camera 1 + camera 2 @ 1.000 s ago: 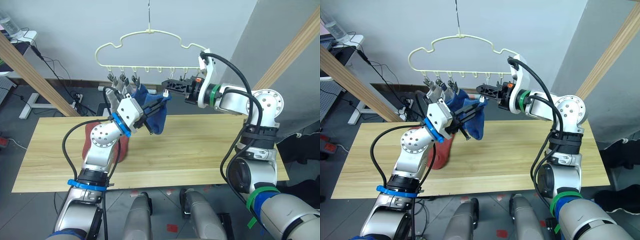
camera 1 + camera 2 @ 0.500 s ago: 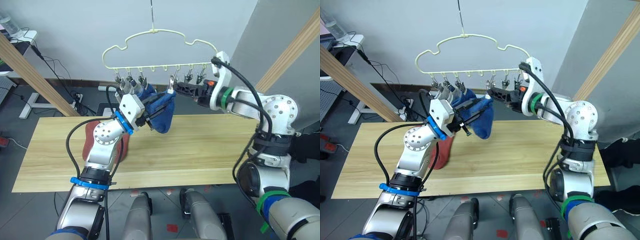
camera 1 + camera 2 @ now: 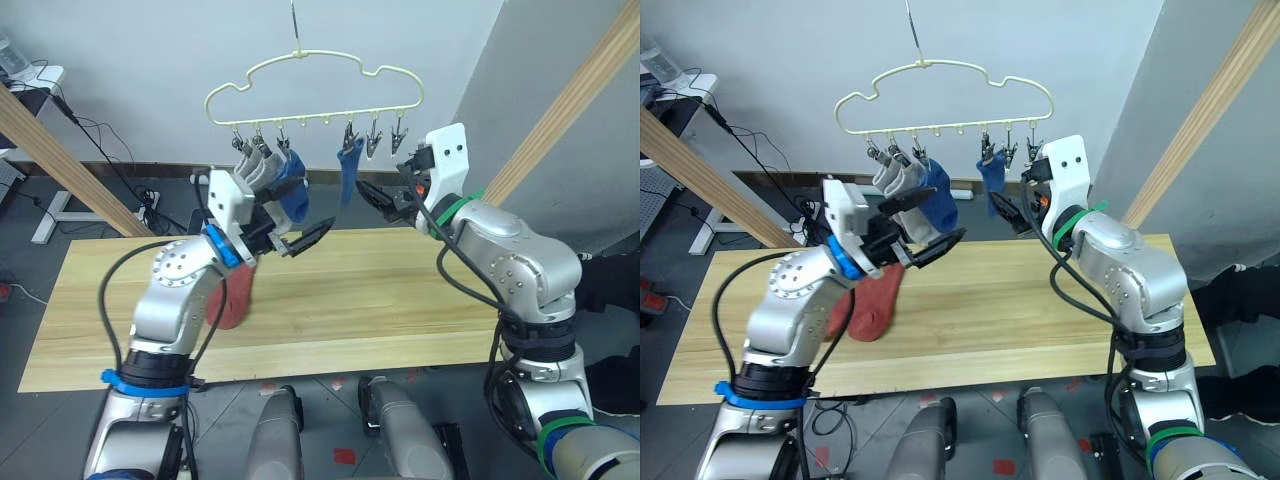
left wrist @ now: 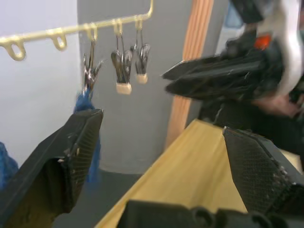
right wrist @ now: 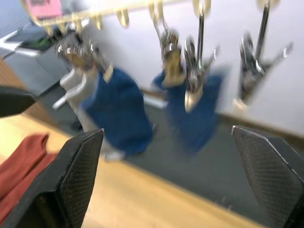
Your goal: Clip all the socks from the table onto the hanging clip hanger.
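The pale yellow clip hanger [image 3: 318, 92] hangs by its thin hook [image 3: 294, 22] above the far edge of the wooden surface [image 3: 380, 300], with a row of small metal clips [image 3: 374, 138] along its bottom bar. At the robot's-left end of that row two light grey socks [image 3: 896, 184] are clipped close together, and a blue sock [image 3: 290, 192] hangs right beside them, partly overlapping them. Further along, nearer the middle of the bar, a second blue sock [image 3: 347, 170] hangs from its own clip — apart from the first three. The clips towards the robot's-right end hang bare.

Rust-red socks [image 3: 872, 305] lie on the surface at its left part, partly behind the left forearm; how many there are cannot be told.

The left gripper [image 3: 292, 233] is raised above the surface, just below the grey and blue socks, its fingers [image 4: 71, 152] spread wide apart with nothing between them. The right gripper [image 3: 383, 197] is lifted near the clips at the right end of the bar, pointing towards the second blue sock; its fingers [image 5: 78, 164] also stand wide apart and hold nothing. In the left wrist view the right gripper shows as a dark pointed shape just beside the bare clips.

Two slanted wooden poles [image 3: 565, 105] flank the scene — one on each side.
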